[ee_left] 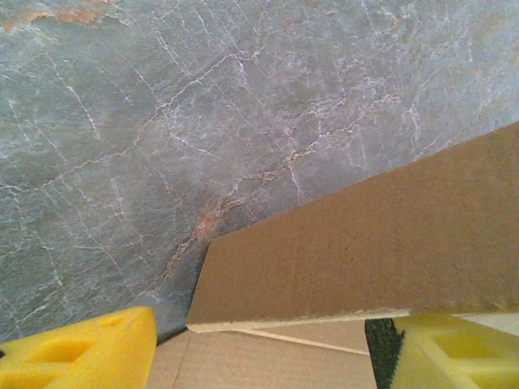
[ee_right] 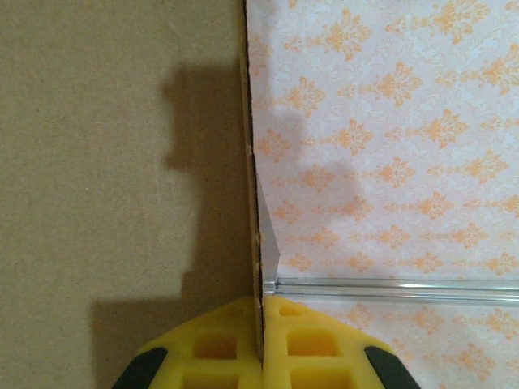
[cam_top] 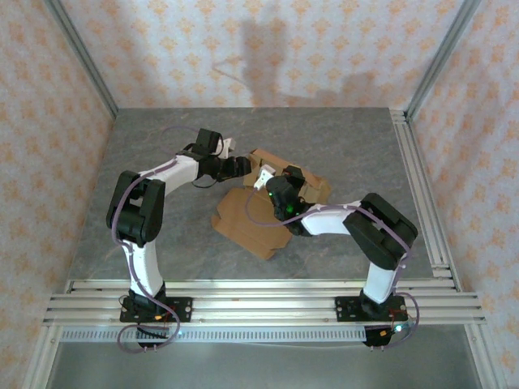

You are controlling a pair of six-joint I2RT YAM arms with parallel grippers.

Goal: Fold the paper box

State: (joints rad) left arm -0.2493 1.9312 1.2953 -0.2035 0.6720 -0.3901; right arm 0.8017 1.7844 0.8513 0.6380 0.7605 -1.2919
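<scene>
1. Your right gripper [ee_right: 261, 314] is clamped tight. Its two yellow fingers [ee_right: 211, 350] meet with the thin edge of an upright cardboard panel [ee_right: 113, 162] pinched between them.
2. That panel belongs to the paper box [cam_top: 247, 220]. In the right wrist view it covers the left side, plain brown and crossed by a dark shadow, and its edge runs straight up from the fingertips.
3. Past that edge you see the orange-patterned wall [ee_right: 389, 146], with an aluminium rail [ee_right: 405, 288] crossing it level.
4. Your left gripper [ee_left: 268, 340] stands wide. Its yellow fingers [ee_left: 81, 356] sit at the two bottom corners of the left wrist view, well apart, with cardboard in the gap.
5. The finger at the lower left is clear of the cardboard. The one at the lower right sits just beside the lower edge of a raised flap [ee_left: 365, 251], and you cannot tell whether it touches.
6. That flap slants up toward the right, above a flatter piece of cardboard. The grey marbled table [ee_left: 162, 121] lies beyond it.
7. From above, the paper box sits near the middle of the table, between the two wrists. Its flat part lies on the table toward you, and its raised flaps stand on the far side, where both grippers reach it.
</scene>
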